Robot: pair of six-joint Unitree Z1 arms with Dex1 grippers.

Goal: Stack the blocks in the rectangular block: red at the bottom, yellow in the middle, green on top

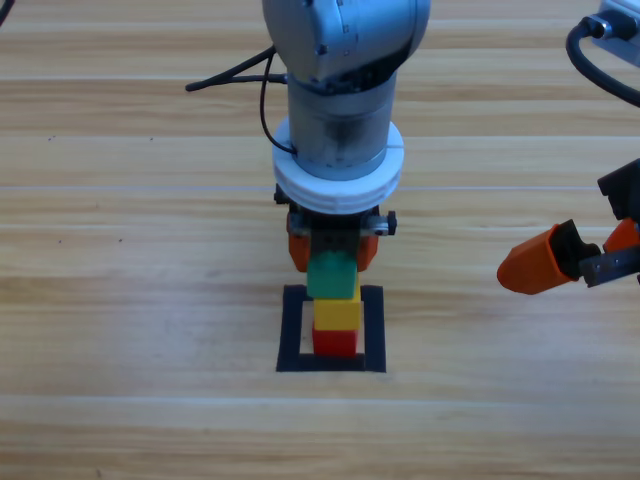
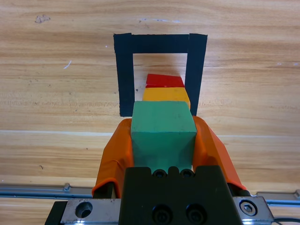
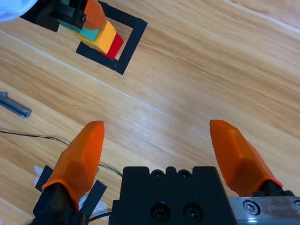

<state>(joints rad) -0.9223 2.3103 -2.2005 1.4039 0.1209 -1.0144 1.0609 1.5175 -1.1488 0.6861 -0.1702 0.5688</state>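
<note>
Inside the black tape rectangular block [image 1: 291,330] [image 2: 123,75] the red cube [image 1: 335,343] [image 2: 164,80] lies on the table with the yellow cube [image 1: 337,314] [image 2: 166,94] on it. On top of the yellow one sits the green cube [image 1: 333,277] [image 2: 162,136]. My left gripper [image 1: 333,255] [image 2: 161,123] comes down over the stack, shut on the green cube, one orange jaw pressed to each side. The right gripper [image 1: 565,255] [image 3: 157,129] waits open at the right edge with nothing between its jaws. Its wrist view shows the stack, with the yellow cube [image 3: 107,37], far off.
A black cable [image 1: 225,75] trails behind the left arm at the back. Another cable [image 1: 590,60] loops at the top right corner. A metal rail [image 2: 37,191] runs under the left wrist; in the right wrist view a small metal bar [image 3: 14,108] lies on the wood.
</note>
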